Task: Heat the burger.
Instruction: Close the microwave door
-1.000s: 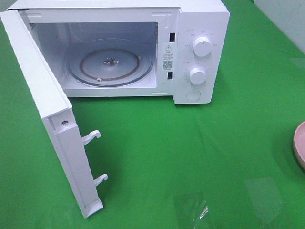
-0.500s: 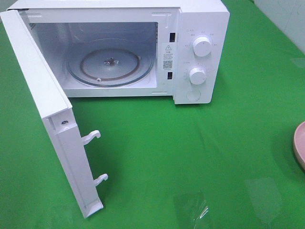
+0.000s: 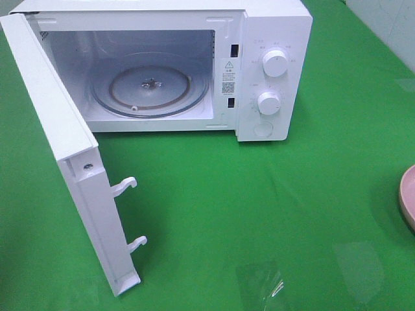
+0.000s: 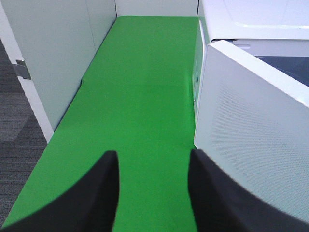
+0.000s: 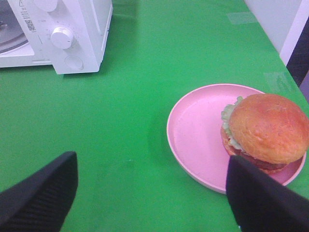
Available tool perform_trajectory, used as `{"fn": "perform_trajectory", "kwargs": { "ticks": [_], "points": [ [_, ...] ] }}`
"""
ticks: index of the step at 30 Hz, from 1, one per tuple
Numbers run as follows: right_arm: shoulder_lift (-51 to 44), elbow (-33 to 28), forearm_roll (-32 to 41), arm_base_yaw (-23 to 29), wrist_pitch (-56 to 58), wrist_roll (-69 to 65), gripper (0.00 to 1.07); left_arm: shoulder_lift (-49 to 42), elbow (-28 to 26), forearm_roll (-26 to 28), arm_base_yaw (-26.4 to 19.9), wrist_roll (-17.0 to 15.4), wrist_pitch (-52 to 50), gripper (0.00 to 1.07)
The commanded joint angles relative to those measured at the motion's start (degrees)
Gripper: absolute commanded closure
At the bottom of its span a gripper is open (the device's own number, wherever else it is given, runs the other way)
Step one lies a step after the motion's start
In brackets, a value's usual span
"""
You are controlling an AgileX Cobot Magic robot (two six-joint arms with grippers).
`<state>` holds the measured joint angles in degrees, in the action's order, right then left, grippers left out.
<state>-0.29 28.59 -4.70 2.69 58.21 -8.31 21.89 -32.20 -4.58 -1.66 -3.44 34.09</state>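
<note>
Off-centre on its round pink plate (image 5: 203,140), the glossy brown-bunned burger (image 5: 264,130) could tip if the wide-open, empty right gripper (image 5: 149,193) nudges it; the left gripper (image 4: 152,193) is part-open, empty.

left black two-finger gripper (image 4: 152,193): jaws apart, beside white microwave door (image 4: 251,140) | right black two-finger gripper (image 5: 152,193): jaws spread wide, nothing between

The microwave (image 3: 272,71) looks like smooth white plastic, its turntable (image 3: 149,87) clear glass. A matt green cloth (image 3: 259,207) covers the table. The burger (image 5: 265,130) bun shines on a matt pink plate (image 5: 198,135).
</note>
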Motion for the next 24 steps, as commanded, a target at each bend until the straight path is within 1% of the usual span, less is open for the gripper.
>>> {"fn": "perform_trajectory", "kwargs": {
  "ticks": [1,2,3,4,7,8,9,11,12,13,16,18,19,20,21,22,24],
  "points": [
    [-1.38,-0.11,-0.06,-0.46,-0.92,0.57,0.31,3.44,-0.46,1.03,0.00,-0.23,-3.61,0.83],
    [-1.38,-0.11,-0.06,-0.46,-0.92,0.57,0.31,6.47,-0.46,1.49,0.00,-0.17,-5.96,0.97],
    [-1.38,-0.11,-0.06,-0.46,-0.92,0.57,0.31,6.47,-0.46,1.49,0.00,-0.17,-5.96,0.97],
    [-1.38,-0.11,-0.06,-0.46,-0.92,0.57,0.31,9.00,-0.46,1.49,0.00,-0.17,-8.42,1.07],
    [-1.38,-0.11,-0.06,-0.46,-0.92,0.57,0.31,10.26,-0.46,1.49,0.00,-0.11,-9.68,1.07],
    [-1.38,-0.11,-0.06,-0.46,-0.92,0.57,0.31,12.72,-0.46,1.49,0.00,0.00,-13.52,1.07],
    [-1.38,-0.11,-0.06,-0.46,-0.92,0.57,0.31,12.72,-0.46,1.49,0.00,0.00,-13.52,1.07],
    [-1.38,-0.11,-0.06,-0.46,-0.92,0.57,0.31,17.02,-0.46,1.49,0.00,0.00,-21.77,1.07],
    [-1.38,-0.11,-0.06,-0.46,-0.92,0.57,0.31,17.02,-0.46,1.49,0.00,0.00,-21.77,1.07],
    [-1.38,-0.11,-0.06,-0.46,-0.92,0.57,0.31,19.54,-0.46,1.49,0.00,0.00,-25.95,1.07],
    [-1.38,-0.11,-0.06,-0.46,-0.92,0.57,0.31,20.91,-0.46,1.49,0.00,0.00,-28.30,1.07],
    [-1.38,-0.11,-0.06,-0.46,-0.92,0.57,0.31,25.84,-0.46,1.43,0.00,0.00,-35.52,1.07],
    [-1.38,-0.11,-0.06,-0.46,-0.92,0.57,0.31,25.84,-0.46,1.43,0.00,0.00,-35.52,1.07],
    [-1.38,-0.11,-0.06,-0.46,-0.92,0.57,0.31,28.36,-0.46,1.20,0.00,0.00,-38.67,1.07],
    [-1.38,-0.11,-0.06,-0.46,-0.92,0.57,0.31,28.36,-0.46,1.20,0.00,0.00,-38.67,1.07],
    [-1.38,-0.11,-0.06,-0.46,-0.92,0.57,0.31,31.11,-0.46,0.52,0.00,0.00,-41.37,1.07],
    [-1.38,-0.11,-0.06,-0.46,-0.92,0.57,0.31,32.49,-0.46,0.06,0.00,0.00,-42.86,1.07]
  ]
}}
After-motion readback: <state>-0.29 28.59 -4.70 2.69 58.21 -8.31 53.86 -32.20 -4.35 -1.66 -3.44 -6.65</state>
